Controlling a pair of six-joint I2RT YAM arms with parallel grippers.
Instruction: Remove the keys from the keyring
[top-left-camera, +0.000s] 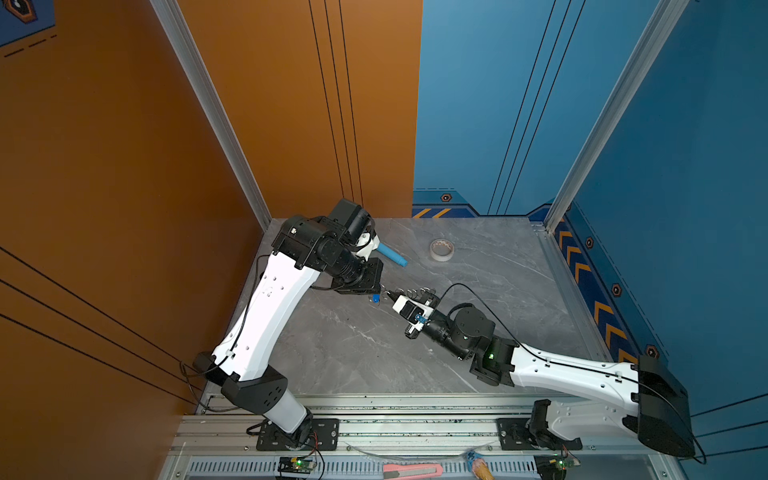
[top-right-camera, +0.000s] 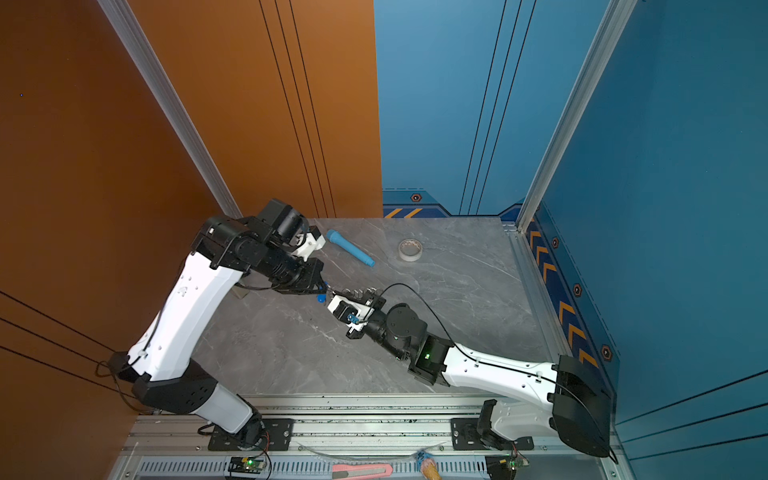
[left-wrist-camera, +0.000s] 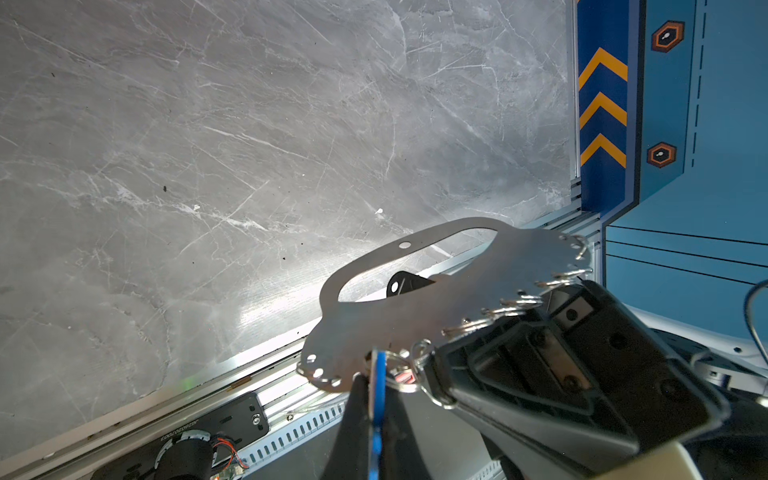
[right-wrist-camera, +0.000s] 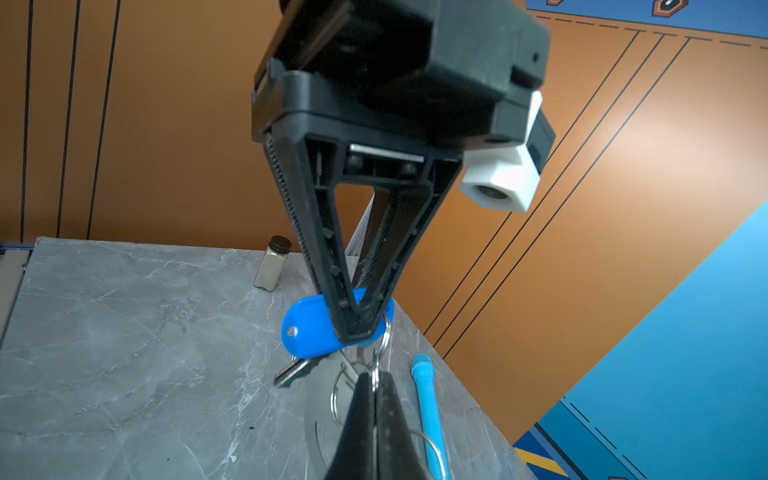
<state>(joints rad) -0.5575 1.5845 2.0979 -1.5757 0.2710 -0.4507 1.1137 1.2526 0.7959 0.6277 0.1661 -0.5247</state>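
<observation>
A: Free room?
B: Right back corner of the table (top-left-camera: 519, 299) and its front strip are bare, wide lanes.
A: Blockers?
B: Blue tube (top-right-camera: 350, 248) and tape roll (top-left-camera: 441, 249) near the back edge, apart, gap between. Small jar (right-wrist-camera: 273, 263) by the orange wall (top-left-camera: 124, 166). Blue wall (top-left-camera: 665, 208) shuts the right side. Mid-table the left gripper (right-wrist-camera: 357, 326) and right gripper (right-wrist-camera: 376, 386) meet tip to tip, keys (right-wrist-camera: 307, 332) and keyring (left-wrist-camera: 436, 307) strung between them. No passing there.

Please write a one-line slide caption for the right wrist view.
Left gripper pinches the blue tag of the keys; right gripper clamps the keyring.
</observation>
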